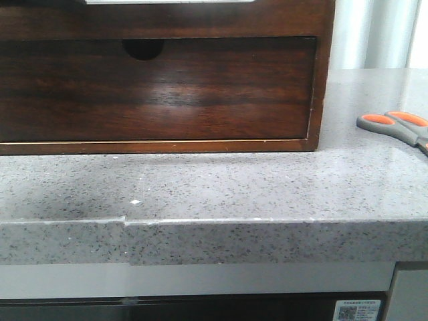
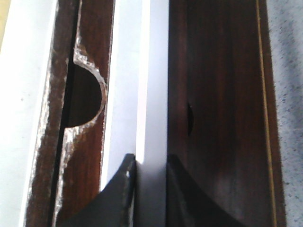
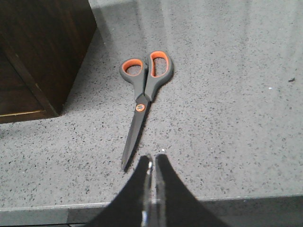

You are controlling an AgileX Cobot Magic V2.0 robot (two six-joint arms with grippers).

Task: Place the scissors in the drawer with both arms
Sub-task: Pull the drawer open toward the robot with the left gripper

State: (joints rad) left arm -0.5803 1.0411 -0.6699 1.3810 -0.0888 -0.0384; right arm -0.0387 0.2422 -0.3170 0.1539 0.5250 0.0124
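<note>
Your right gripper (image 3: 151, 165) is sitting with fingers pressed together, and the scissors (image 3: 144, 97) are lying on the counter (image 3: 227, 118) just ahead — blades pointing back at it, loops toward upper centre. Left gripper (image 2: 150, 165) is clamping a white panel (image 2: 154, 85) — so right's nearer.

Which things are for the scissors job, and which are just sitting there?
For the job: scissors, drawer at the top, right gripper, left gripper.
Just there: notched drawer, counter, sticker.
</note>
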